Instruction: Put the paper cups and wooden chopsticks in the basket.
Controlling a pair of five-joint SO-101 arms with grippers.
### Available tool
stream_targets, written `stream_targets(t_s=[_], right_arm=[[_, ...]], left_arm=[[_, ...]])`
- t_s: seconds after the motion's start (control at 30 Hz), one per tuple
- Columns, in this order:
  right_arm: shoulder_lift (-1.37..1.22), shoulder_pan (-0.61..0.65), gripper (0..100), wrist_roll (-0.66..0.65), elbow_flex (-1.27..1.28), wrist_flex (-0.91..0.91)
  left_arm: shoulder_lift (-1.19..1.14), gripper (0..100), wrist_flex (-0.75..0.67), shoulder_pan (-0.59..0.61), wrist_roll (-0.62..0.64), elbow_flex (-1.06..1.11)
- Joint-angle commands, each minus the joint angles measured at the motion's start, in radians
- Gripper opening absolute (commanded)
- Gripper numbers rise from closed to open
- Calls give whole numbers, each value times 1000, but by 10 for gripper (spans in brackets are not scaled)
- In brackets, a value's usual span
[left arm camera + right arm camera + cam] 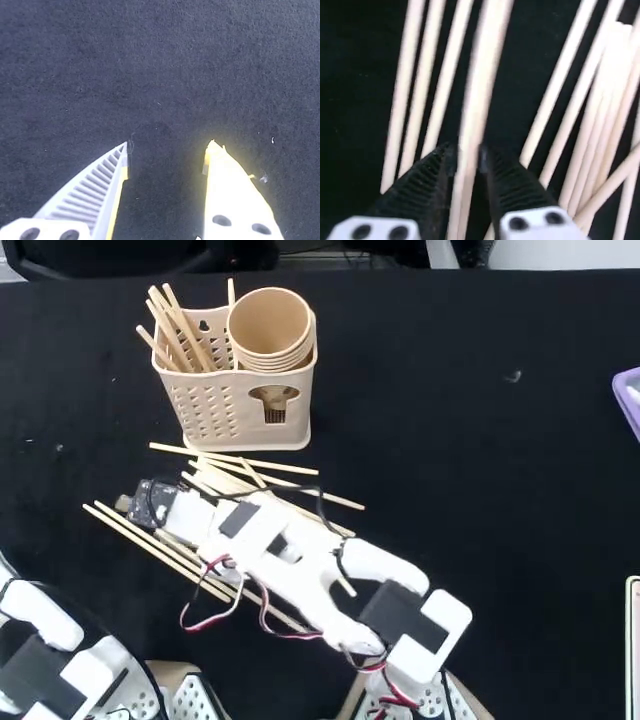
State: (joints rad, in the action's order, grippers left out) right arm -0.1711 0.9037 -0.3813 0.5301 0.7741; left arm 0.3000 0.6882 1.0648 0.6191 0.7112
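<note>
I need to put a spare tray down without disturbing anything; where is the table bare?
Bare table runs from the basket to the purple object at the edge. Crowded: loose chopsticks and the right tool in front of the basket.

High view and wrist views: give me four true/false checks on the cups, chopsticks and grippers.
1. The paper cups sit stacked in the basket. True.
2. Every chopstick is in the basket. False: loose chopsticks lie on the table in front of it.
3. The left gripper is open over bare table. True.
4. The right gripper holds a paper cup. False: it is closed around loose chopsticks.
</note>
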Motion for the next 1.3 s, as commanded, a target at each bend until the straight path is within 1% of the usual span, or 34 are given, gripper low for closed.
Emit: stream_targets(t_s=[0.0, 0.17, 0.33, 0.47, 0.63, 0.8, 0.9, 1.0, 1.1, 1.2, 1.27], right_arm=[[-1, 9, 11, -11, -31, 14], [39, 9, 10, -11, -24, 18], [186, -26, 10, -11, 12, 74], [305, -69, 10, -11, 70, 75], [418, -71, 10, -11, 136, 52], [605, -160, 11, -6, 130, 68], [739, -189, 11, 14, 130, 66], [871, -195, 11, 14, 114, 18], [961, -193, 11, 43, 99, -35], [966, -181, 11, 75, 120, -17], [931, -163, 11, 68, 177, -17]], left_arm=[[26, 241, -17, -10, 0, -21], [26, 241, -17, -10, 0, -21], [26, 241, -17, -10, 0, -21], [26, 241, -17, -10, 0, -21], [26, 241, -17, -10, 0, -21], [26, 241, -17, -13, 0, -21], [26, 241, -17, -27, 0, -21], [26, 241, -17, -33, 0, -21], [26, 241, -17, -31, 0, -19], [26, 241, -17, -28, 0, -19], [26, 241, -17, -27, 0, -18]])
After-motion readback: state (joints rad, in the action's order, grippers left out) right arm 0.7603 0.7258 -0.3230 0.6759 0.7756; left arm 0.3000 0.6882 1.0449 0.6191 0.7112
